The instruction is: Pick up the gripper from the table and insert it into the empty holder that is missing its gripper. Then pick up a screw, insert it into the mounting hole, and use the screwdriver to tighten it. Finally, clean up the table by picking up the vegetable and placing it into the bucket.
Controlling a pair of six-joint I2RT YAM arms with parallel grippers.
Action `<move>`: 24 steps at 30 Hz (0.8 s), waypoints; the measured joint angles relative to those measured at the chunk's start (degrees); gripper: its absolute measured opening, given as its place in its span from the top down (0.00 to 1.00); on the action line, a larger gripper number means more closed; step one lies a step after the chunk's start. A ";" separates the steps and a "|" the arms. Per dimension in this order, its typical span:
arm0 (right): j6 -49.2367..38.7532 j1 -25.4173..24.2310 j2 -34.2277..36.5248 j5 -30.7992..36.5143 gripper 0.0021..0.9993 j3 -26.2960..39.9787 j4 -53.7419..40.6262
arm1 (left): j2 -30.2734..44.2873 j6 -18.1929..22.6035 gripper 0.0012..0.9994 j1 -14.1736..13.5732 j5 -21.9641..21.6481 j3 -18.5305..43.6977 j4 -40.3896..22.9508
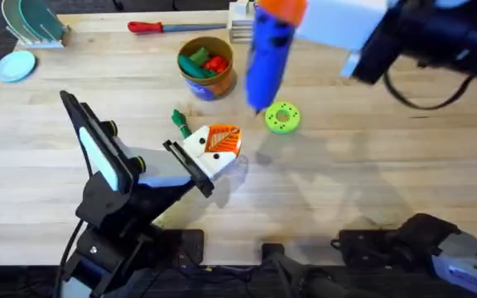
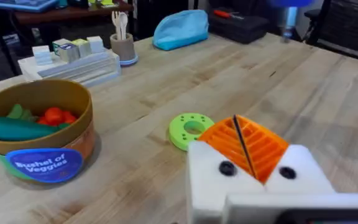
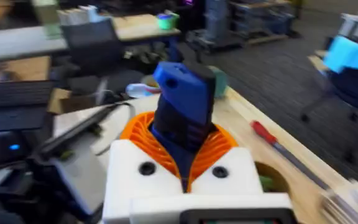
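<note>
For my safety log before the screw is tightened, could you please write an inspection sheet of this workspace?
Surface: light wooden table, no spill seen.
Job's things: screwdriver raised above the table; vegetable lying outside the bucket, which holds green and red toy food.
Clutter: green disc, red-handled tool.
Grippers: right gripper shut on the screwdriver; left gripper low beside the vegetable.
Cables: black cable looping under the right arm.
Surroundings: blue pouch, cup of utensils.
</note>
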 joint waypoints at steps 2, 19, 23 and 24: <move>0.38 3.74 0.33 -0.34 0.98 0.00 1.61 | 0.01 0.00 1.00 0.00 0.01 0.00 0.00; -1.84 15.63 12.24 -0.20 0.98 -0.98 15.09 | 0.00 0.00 1.00 0.00 0.02 0.00 0.00; -3.19 15.65 12.26 1.50 0.98 -0.98 15.44 | 0.00 0.00 1.00 0.00 0.02 0.00 0.00; -3.39 15.65 12.26 1.91 0.98 -0.98 15.55 | 0.01 0.00 1.00 0.00 0.02 0.00 0.01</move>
